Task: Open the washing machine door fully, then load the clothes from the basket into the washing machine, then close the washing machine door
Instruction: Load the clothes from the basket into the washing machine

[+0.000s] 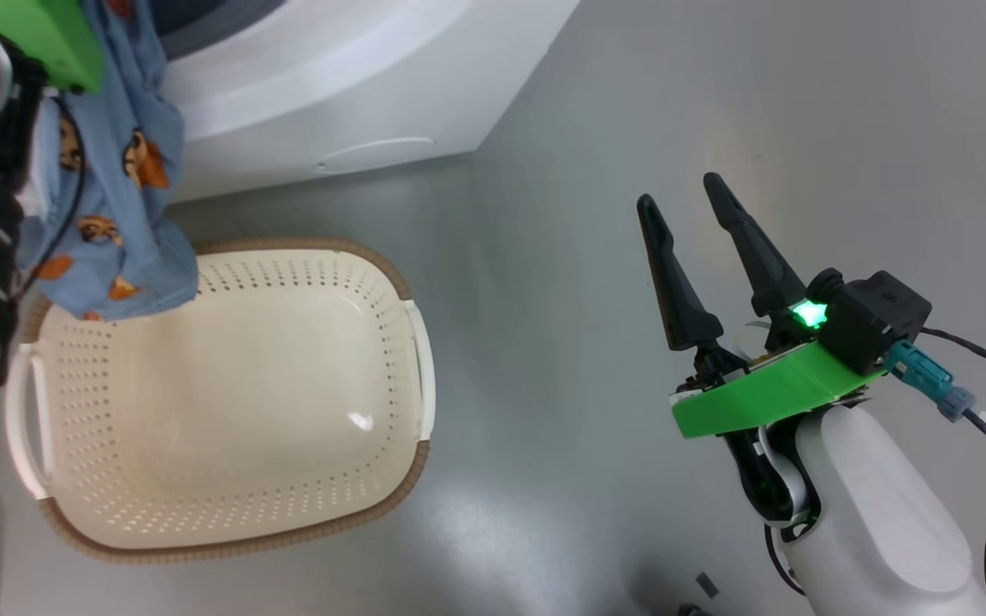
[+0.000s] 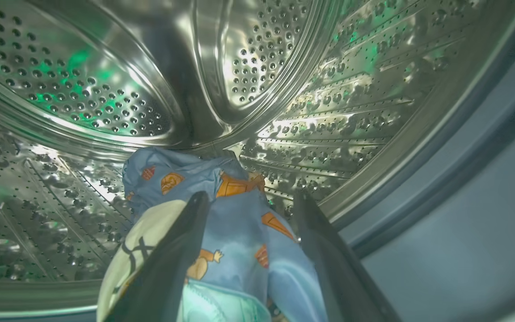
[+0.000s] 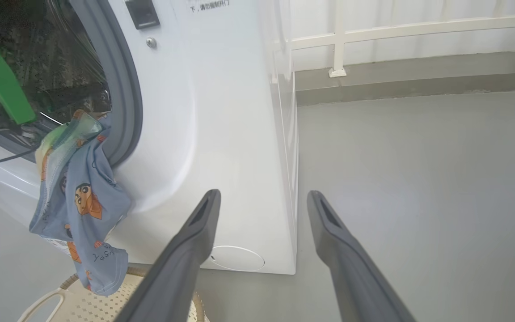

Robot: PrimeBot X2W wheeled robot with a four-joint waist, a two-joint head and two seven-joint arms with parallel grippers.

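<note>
Although the basket (image 1: pixel 407 342) sits bare, the clothes (image 1: pixel 129 222) are only half loaded. One end lies in the steel drum (image 2: pixel 83 89) of the washing machine (image 1: pixel 356 77), and the rest hangs out over the grey gasket (image 3: pixel 128 89) toward the basket's far left corner. Cloth lies unpinched between the spread fingers (image 2: pixel 181 241) of the left end effector (image 2: pixel 251 199), its long axis running from the drum mouth downward. That arm is much nearer. The right end effector (image 3: pixel 262 194) gapes empty, well apart to the right over the floor (image 1: pixel 561 257). Cropped Chinese print (image 3: pixel 208 5) on the machine's front is too small to read surely.
</note>
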